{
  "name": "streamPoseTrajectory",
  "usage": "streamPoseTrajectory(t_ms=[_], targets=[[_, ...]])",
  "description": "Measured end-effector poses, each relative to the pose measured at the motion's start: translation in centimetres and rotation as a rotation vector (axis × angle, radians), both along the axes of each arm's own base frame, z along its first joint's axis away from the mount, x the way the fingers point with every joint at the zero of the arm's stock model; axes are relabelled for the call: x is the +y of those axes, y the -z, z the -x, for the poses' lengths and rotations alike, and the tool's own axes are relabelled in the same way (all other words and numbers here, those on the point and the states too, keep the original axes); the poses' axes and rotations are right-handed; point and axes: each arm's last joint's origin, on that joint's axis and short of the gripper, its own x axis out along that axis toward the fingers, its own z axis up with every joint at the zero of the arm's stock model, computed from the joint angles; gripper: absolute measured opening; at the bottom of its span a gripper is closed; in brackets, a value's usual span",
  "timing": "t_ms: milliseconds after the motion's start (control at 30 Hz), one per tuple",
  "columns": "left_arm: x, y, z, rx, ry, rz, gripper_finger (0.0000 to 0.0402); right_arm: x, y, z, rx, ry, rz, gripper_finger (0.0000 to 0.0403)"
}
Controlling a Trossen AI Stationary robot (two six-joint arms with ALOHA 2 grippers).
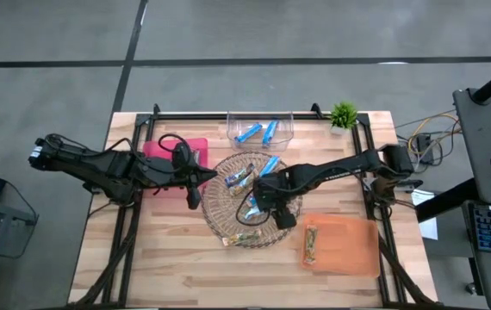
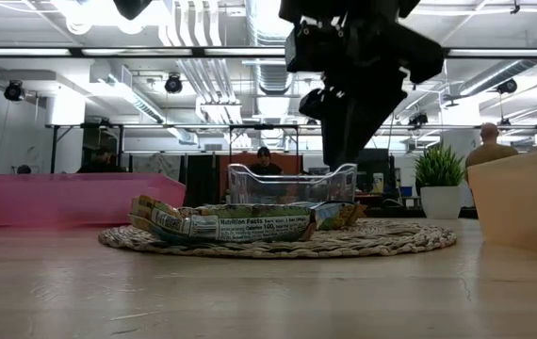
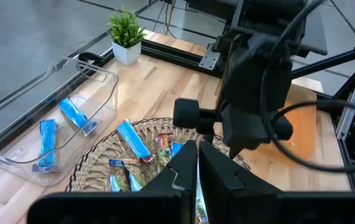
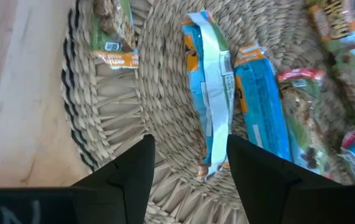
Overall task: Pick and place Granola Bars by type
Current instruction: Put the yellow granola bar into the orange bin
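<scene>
A round wicker tray [image 1: 220, 211] at the table's middle carries several Granola Bars: blue ones [image 4: 210, 118] [image 4: 261, 112], brownish-green ones [image 4: 112, 31] and a silvery one [image 1: 239, 176]. My right gripper [image 4: 190, 165] hangs open above the tray, pointing down. Its fingers stand on either side of the blue bar's end without touching it. In the low view it [image 2: 344, 141] is clear of the bars. My left gripper [image 1: 195, 191] is shut and holds nothing. It hovers over the tray's left rim, where the left wrist view also shows it [image 3: 197, 168].
A clear bin [image 1: 260, 129] at the far edge holds two blue bars. A pink bin [image 1: 177, 159] stands to the left. An orange bin [image 1: 344, 245] at the near right holds a brownish-green bar [image 1: 312, 243]. A small potted plant [image 1: 343, 114] stands at the far right.
</scene>
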Motion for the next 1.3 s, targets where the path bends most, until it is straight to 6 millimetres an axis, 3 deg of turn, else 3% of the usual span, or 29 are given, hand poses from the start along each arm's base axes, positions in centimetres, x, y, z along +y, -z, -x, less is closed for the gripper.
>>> streamPoseTrajectory(t_ms=[267,667,1000,1300], targets=[[0.0,0.0,0.0,0.005,0.000,-0.001,0.0000,0.0,1.7,-0.5,0.037,-0.027,0.021,0.0192],[0.0,0.1,0.0,0.009,0.000,-0.003,0.0000,0.0,2.2,-0.9,0.025,-0.038,0.055,0.0176],[0.0,0.1,0.0,0.011,0.000,-0.003,0.0000,-0.1,4.4,-1.5,0.065,-0.039,0.078,0.0172],[0.0,0.1,0.0,0.012,0.000,-0.003,0.0000,-0.2,4.9,-1.8,0.070,-0.015,0.107,0.0168]])
